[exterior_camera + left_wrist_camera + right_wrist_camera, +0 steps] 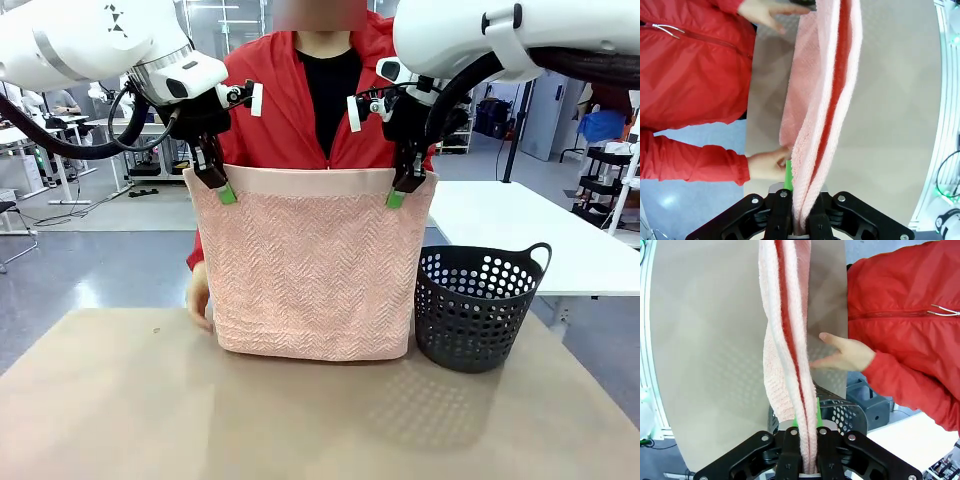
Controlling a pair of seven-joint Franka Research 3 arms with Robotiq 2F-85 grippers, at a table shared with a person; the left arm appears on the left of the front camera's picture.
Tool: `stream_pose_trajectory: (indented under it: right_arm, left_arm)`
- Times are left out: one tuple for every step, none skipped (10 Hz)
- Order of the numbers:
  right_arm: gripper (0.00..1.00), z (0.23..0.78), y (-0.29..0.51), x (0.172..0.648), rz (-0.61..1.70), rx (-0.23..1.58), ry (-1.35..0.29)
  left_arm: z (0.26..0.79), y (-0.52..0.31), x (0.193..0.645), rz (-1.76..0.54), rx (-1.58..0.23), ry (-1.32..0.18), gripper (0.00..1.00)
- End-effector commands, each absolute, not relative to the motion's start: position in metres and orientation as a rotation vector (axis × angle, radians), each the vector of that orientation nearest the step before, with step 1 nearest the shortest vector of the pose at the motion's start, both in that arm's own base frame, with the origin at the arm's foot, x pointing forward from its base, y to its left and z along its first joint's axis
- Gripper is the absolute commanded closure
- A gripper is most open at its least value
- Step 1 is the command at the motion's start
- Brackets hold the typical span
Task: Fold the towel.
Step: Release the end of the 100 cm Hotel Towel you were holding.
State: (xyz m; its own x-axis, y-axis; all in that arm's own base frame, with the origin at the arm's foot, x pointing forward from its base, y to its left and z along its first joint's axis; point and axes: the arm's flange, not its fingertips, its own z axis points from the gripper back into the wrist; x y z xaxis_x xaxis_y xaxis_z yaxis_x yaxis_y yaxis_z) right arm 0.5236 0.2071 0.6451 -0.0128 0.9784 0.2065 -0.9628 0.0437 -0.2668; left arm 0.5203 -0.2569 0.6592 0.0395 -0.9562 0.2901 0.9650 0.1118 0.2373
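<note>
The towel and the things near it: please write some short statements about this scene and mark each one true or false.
1. The left claw and the right claw each pinch a top corner of the towel. True.
2. The towel lies spread out flat. False: it hangs upright from both claws.
3. The dark basket stands on the robot's right of the towel. True.
4. The towel is partly inside the basket. False: it hangs beside the basket, outside it.
5. The person's hand is at the towel's lower part, on the robot's left. True.
</note>
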Motion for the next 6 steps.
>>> stream_pose_trajectory:
  right_arm:
    - [1.0, 0.6454, 0.2062, 0.5231, 1.537, -0.061, -0.375]
    - [1.0, 0.6454, 0.2062, 0.5231, 1.537, -0.061, -0.375]
    - [1.0, 0.6454, 0.2062, 0.5231, 1.537, -0.061, -0.375]
    - [1.0, 0.6454, 0.2062, 0.5231, 1.537, -0.061, -0.375]
    - [1.0, 0.6454, 0.2062, 0.5231, 1.537, -0.061, -0.375]
    - [1.0, 0.6454, 0.2062, 0.5231, 1.537, -0.061, -0.375]
  left_arm:
    - [0.6618, -0.2568, 0.5203, -1.47, -0.009, -0.423, 1.0]
    - [0.6618, -0.2568, 0.5203, -1.47, -0.009, -0.423, 1.0]
    - [0.6618, -0.2568, 0.5203, -1.47, -0.009, -0.423, 1.0]
    - [0.6618, -0.2568, 0.5203, -1.47, -0.009, -0.423, 1.0]
    - [0.6618, -0.2568, 0.5203, -1.47, -0.009, -0.423, 1.0]
    - [0.6618, -0.2568, 0.5203, -1.47, -0.009, -0.423, 1.0]
